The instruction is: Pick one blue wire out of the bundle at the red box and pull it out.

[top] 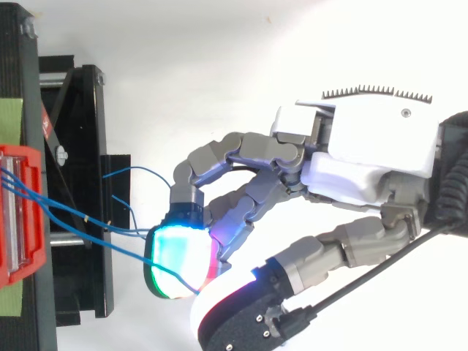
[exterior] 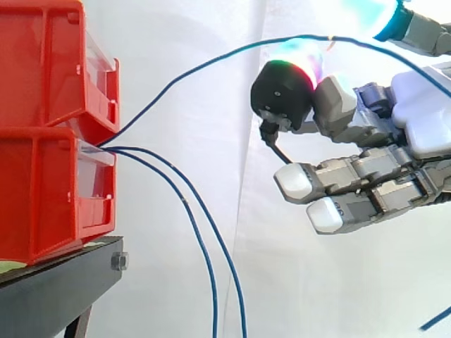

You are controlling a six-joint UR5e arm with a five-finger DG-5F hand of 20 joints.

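Side view gives you the thin blue wire point(exterior: 190, 73) arching from the gap between the stacked red plastic bins point(exterior: 42, 197) up into the robot hand point(exterior: 416, 120), pinched between two glowing pads point(exterior: 301, 58). Pull too sharply and it may slip free, or drag the two hanging blue wires point(exterior: 184, 202) along.
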